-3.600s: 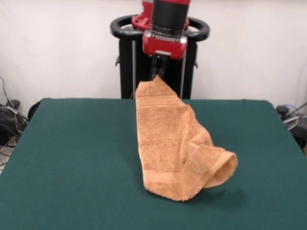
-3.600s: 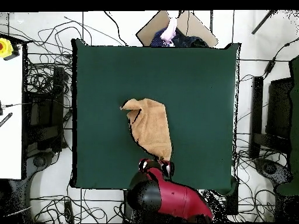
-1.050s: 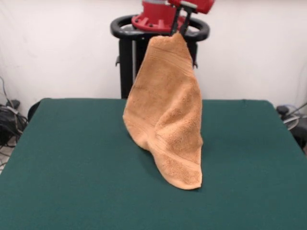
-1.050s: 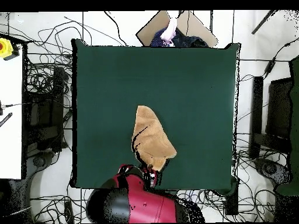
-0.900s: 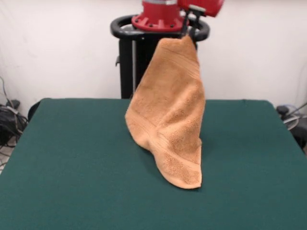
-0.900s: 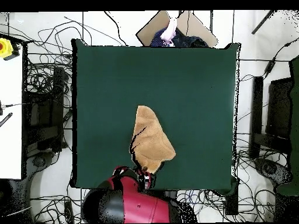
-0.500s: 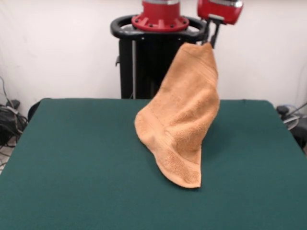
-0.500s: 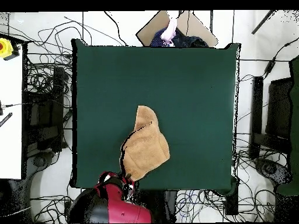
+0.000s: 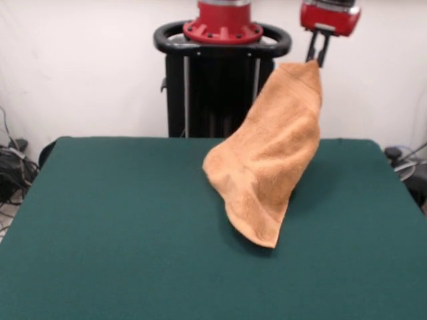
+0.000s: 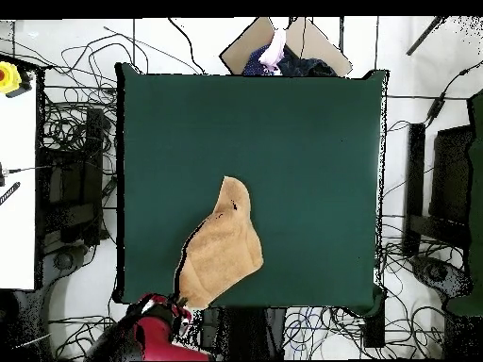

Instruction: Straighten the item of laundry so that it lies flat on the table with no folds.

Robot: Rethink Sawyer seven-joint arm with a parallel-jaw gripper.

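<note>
The orange-tan towel (image 9: 270,157) hangs by one corner from my gripper (image 9: 317,59), which is shut on it high at the table's far right in the front view. The towel drapes down and to the left, folded on itself, and its lowest corner rests on the dark green table (image 9: 107,227). In the overhead view the towel (image 10: 224,250) stretches from near the table's middle to the bottom edge of the table (image 10: 302,141), where the red arm and gripper (image 10: 177,304) hold it.
The robot's black pedestal (image 9: 213,80) stands behind the table's far edge. Cables (image 10: 66,160) and equipment lie on the floor round the table. An open cardboard box with cloths in it shows above the table's top edge in the overhead view.
My gripper has moved to the right in the front view with the towel's corner in it. The towel's hanging body has been dragged the same way, but its lower corner has stayed roughly where it was.
</note>
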